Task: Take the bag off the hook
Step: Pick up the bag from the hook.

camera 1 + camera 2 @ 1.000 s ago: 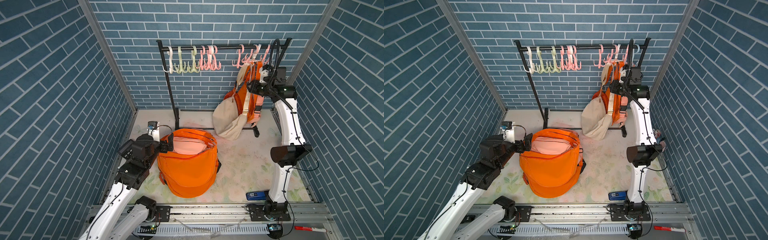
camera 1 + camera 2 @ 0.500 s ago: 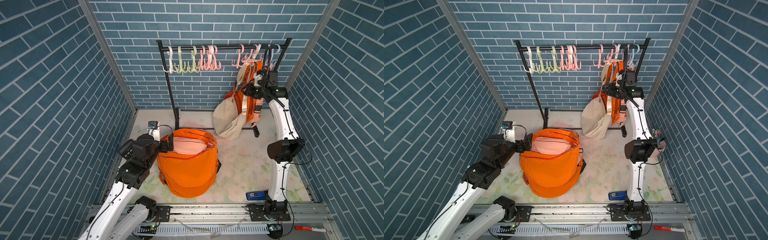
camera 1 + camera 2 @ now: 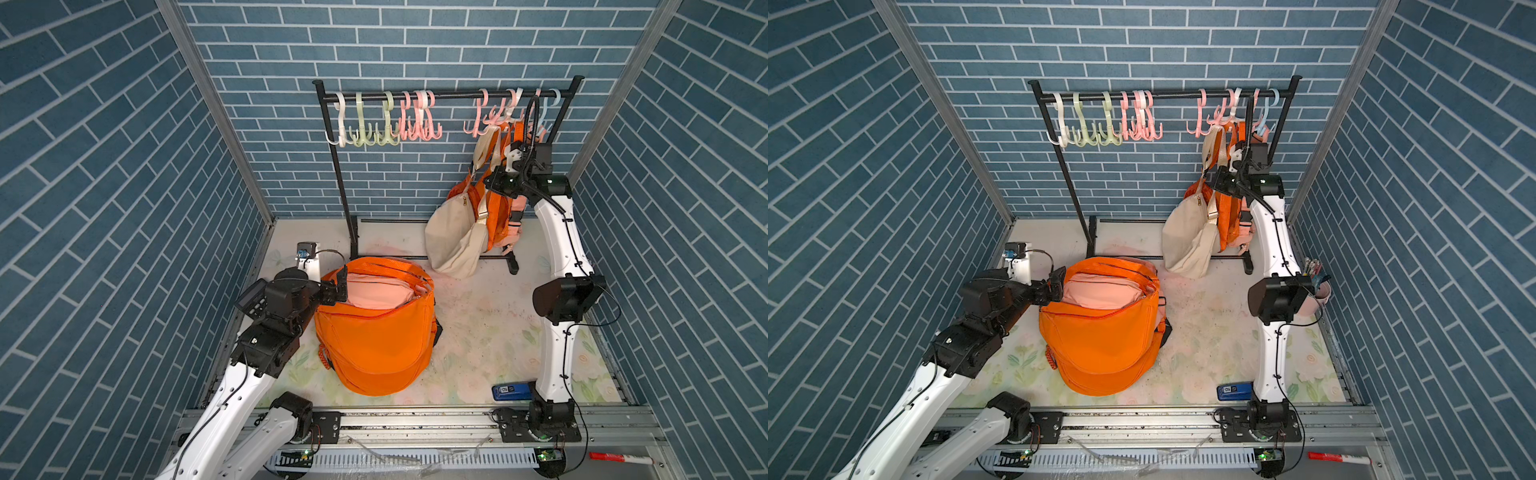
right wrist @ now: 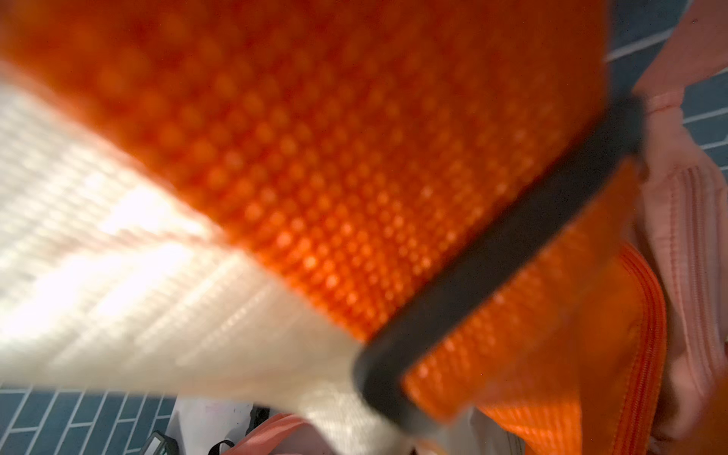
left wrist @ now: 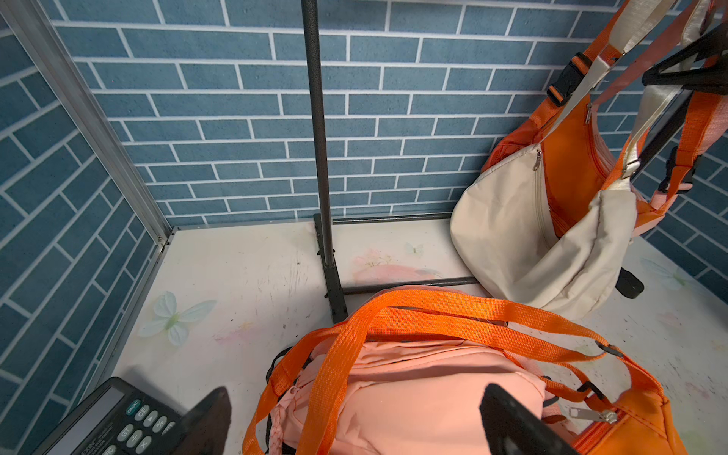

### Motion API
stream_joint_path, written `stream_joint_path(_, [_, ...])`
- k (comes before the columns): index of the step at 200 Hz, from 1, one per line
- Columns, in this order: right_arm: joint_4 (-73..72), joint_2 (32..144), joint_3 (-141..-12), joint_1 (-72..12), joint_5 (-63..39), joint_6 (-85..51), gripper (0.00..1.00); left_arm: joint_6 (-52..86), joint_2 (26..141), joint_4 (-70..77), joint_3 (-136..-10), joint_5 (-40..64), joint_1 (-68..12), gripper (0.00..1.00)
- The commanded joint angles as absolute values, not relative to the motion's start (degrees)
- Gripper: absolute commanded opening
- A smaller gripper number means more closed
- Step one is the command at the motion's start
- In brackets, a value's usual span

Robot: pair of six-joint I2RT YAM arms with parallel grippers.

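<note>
Beside rack post (image 3: 561,112), right claw (image 3: 510,149) closed, perhaps gripping cream strap (image 4: 354,177) (blurred).

Clear air under the rack rail (image 3: 455,95) between the white, green and pink hook cluster (image 3: 376,139) and the cream sling bag (image 3: 455,237); tight over there, that bag bulging in front of the hanging orange bag (image 3: 496,216); straps (image 4: 354,157) pressed right against the right wrist camera; down low, the orange backpack (image 3: 374,340) fills mid-floor; bare mat (image 3: 478,324) beside it, open through to the blue device (image 3: 511,392).
</note>
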State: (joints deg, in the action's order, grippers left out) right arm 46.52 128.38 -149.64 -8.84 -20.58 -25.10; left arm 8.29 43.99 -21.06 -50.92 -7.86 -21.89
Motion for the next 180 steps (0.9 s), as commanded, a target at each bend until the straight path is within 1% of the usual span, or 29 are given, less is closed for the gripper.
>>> stream_joint_path(1, [45.31,128.61,-150.16,-10.29,-22.41,-25.02,0.0,7.61,43.25,-20.13,-50.29,-8.26,-21.98,0.99])
stream_joint_path(63, [44.14,126.04,-147.98,-13.81,-20.75,-24.69,0.0,7.47,41.92,-20.13,-50.22,-8.38,-22.08,0.99])
stream_joint_path(73, [43.95,123.84,-147.7,-14.63,-20.65,-24.86,0.0,7.38,41.84,-20.13,-50.2,-8.65,-22.09,0.99])
stream_joint_path(180, [44.36,122.3,-148.19,-26.89,-18.1,-23.38,0.0,7.03,39.42,-20.04,-50.32,-9.2,-22.27,0.99])
